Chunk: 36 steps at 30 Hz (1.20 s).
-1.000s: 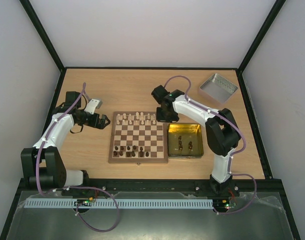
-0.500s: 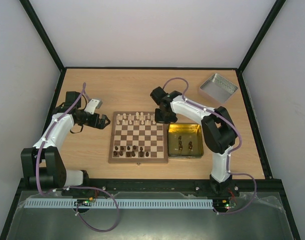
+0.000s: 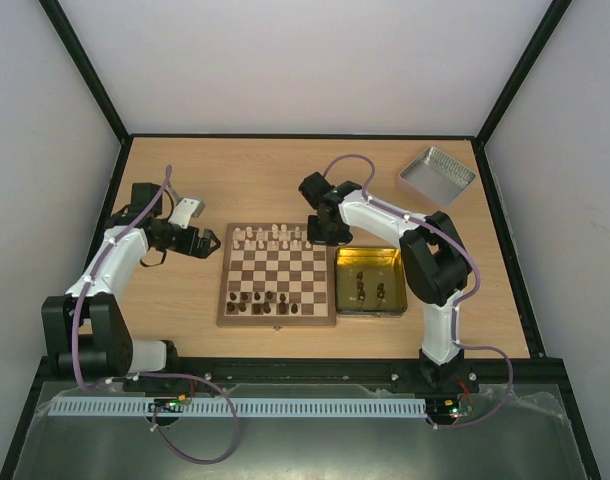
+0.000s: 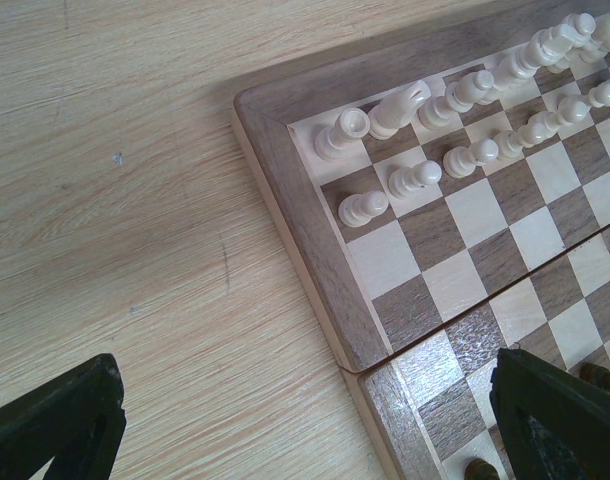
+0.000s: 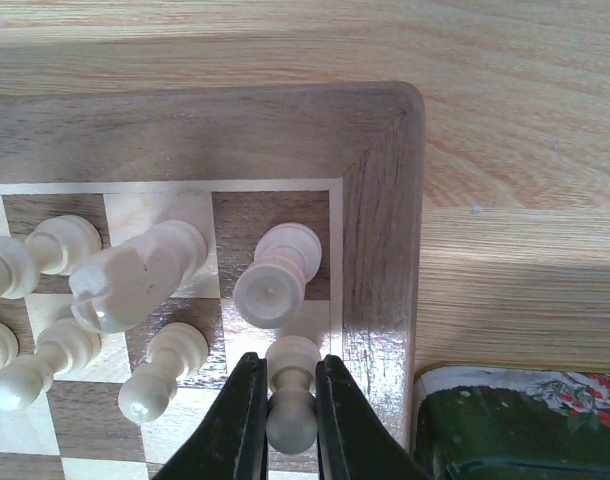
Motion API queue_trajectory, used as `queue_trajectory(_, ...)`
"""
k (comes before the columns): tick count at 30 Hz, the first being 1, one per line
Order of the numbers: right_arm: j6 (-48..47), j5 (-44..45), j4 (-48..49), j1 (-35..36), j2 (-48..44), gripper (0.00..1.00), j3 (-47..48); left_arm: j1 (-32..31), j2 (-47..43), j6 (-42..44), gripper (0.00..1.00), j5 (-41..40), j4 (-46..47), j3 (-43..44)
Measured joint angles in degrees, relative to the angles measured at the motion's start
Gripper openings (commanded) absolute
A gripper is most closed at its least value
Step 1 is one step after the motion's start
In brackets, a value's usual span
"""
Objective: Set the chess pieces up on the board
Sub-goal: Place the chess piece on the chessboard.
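The board (image 3: 277, 274) lies mid-table, with cream pieces (image 3: 270, 238) along its far rows and dark pieces (image 3: 260, 301) along its near rows. My right gripper (image 3: 320, 236) is over the board's far right corner, shut on a cream pawn (image 5: 293, 392) that stands on the square in front of the corner rook (image 5: 277, 274). My left gripper (image 3: 207, 243) hovers open and empty just off the board's left edge (image 4: 315, 260); its fingertips (image 4: 55, 420) frame the table and the board's border. More dark pieces (image 3: 369, 288) lie in the yellow tin (image 3: 369, 307).
A silver lid (image 3: 436, 175) sits at the far right of the table. The yellow tin (image 5: 515, 420) lies right beside the board's right edge. A small grey block (image 3: 187, 211) is mounted near my left wrist.
My right arm has shifted slightly left and away, bringing its gripper over the board's far right corner. The left arm has not moved.
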Motion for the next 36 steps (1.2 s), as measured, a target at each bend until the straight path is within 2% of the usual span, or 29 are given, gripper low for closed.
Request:
queue_trajectory(11, -0.02, -0.02, 0.28, -0.02, 0.85, 0.10, 0.15, 0.00, 0.00, 0.00, 0.99, 0.00, 0.00, 0.00)
queue_trajectory(25, 0.00, -0.44, 1.18, 0.00, 0.94, 0.18, 0.15, 0.00, 0.00, 0.00, 0.99, 0.00, 0.00, 0.00)
queue_trajectory(36, 0.02, -1.16, 1.31, 0.00, 0.94, 0.18, 0.17, 0.00, 0.00, 0.00, 0.99, 0.00, 0.00, 0.00)
